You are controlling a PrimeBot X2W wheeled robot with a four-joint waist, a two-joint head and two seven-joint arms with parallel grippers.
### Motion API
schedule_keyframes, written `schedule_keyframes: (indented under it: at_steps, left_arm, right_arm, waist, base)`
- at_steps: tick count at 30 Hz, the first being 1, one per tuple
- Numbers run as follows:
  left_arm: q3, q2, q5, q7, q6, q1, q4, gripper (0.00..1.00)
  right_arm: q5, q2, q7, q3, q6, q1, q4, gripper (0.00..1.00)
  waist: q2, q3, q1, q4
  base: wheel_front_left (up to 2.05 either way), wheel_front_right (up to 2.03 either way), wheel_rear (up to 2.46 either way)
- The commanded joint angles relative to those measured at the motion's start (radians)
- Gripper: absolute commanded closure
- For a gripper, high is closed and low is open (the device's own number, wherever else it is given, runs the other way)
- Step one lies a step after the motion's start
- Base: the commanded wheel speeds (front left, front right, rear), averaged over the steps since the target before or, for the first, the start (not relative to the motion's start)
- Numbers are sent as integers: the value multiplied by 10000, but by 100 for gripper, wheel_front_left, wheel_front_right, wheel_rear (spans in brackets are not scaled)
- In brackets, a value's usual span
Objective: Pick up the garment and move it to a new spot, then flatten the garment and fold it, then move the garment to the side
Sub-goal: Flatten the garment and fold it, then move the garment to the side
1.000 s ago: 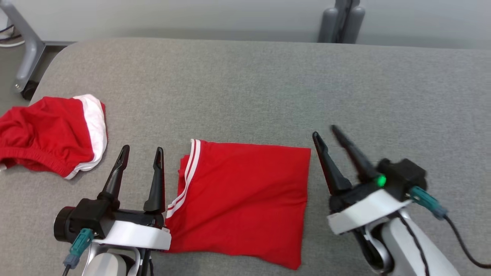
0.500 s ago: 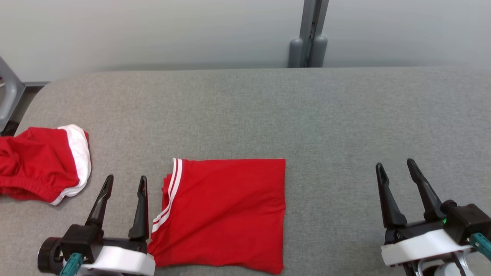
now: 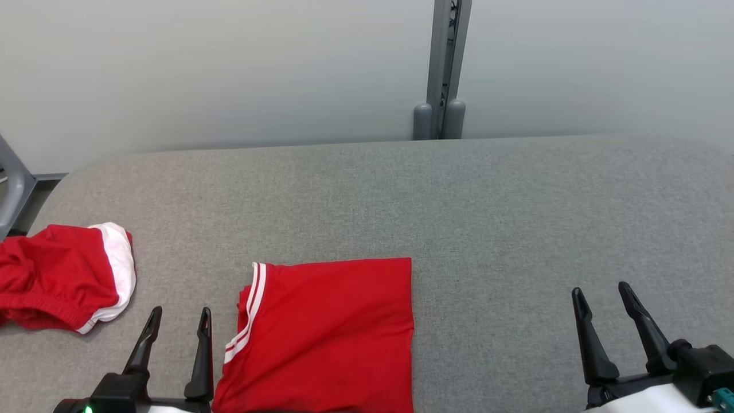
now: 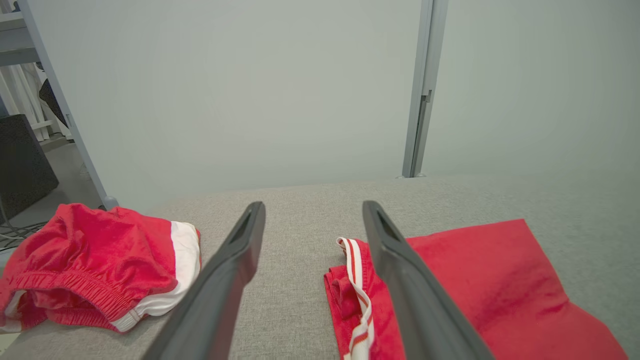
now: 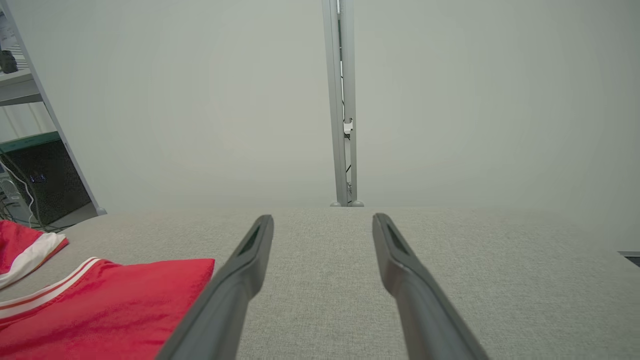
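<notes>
Grippers spread wide and empty, the left gripper (image 3: pixel 179 314) and the right gripper (image 3: pixel 600 289) flank the folded red garment (image 3: pixel 327 332) on the grey padded table (image 3: pixel 487 201). The table stretches well beyond the folded red garment on its far and right sides, up to a pale wall (image 3: pixel 229 74) and a grey upright post (image 3: pixel 441 69) behind the garment's far edge. The garment lies flat as a neat rectangle — its white-striped hem (image 3: pixel 252 310) turned toward the left gripper, which sits just beside that edge. The right gripper is well apart from the garment's plain right edge, with bare table between them. A crumpled red garment with a white band (image 3: pixel 57 275) lies farther left of the folded one — beyond the left gripper.
</notes>
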Motion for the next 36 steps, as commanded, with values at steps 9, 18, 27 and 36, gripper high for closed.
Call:
schedule_keyframes:
  at_steps: [9, 18, 27, 36]
  left_arm:
    - [-75, 171, -43, 326, 111, 421, -232, 0]
    - [-128, 200, -132, 445, 199, 459, -378, 0]
    - [-181, 218, -217, 488, 241, 464, -434, 0]
    - [-282, 236, -237, 492, 279, 306, -559, 0]
  right_arm:
    - [-268, 54, 342, -319, 1, 580, -521, 0]
    - [-294, 144, 404, -451, 1, 595, -679, 0]
    - [-297, 180, 390, -437, 1, 484, -596, 0]
    - [-278, 187, 331, -514, 1, 367, -483, 0]
  waist:
    - [0, -255, 0, -64]
    - [0, -165, 0, -25]
    - [0, -158, 0, -32]
    - [0, -38, 0, 53]
  base:
    - [0, 0, 0]
    - [0, 0, 0]
    - [0, 0, 0]
    - [0, 0, 0]
